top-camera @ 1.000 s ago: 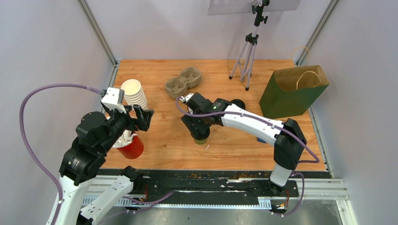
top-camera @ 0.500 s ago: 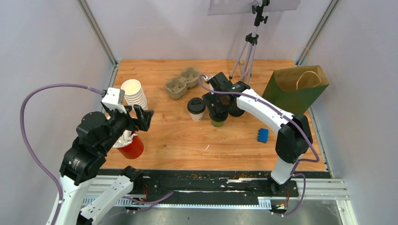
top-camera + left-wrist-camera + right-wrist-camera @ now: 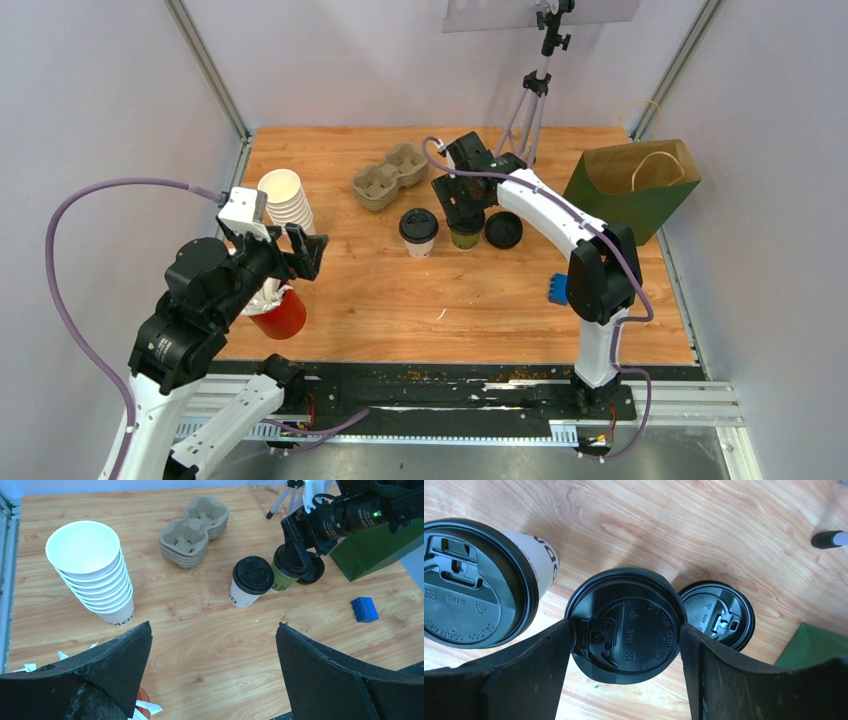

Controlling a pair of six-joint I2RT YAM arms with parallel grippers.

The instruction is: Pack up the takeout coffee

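The olive-green cup (image 3: 464, 238) sits upright between the right jaws, which are still mostly open and pinch its black lid from both sides. The white cup (image 3: 469, 582) stands on the counter (image 3: 340, 290) just left of those jaws, and a loose black lid (image 3: 716, 615) lies just right. The left jaws gape wide and empty, well apart from both cups.
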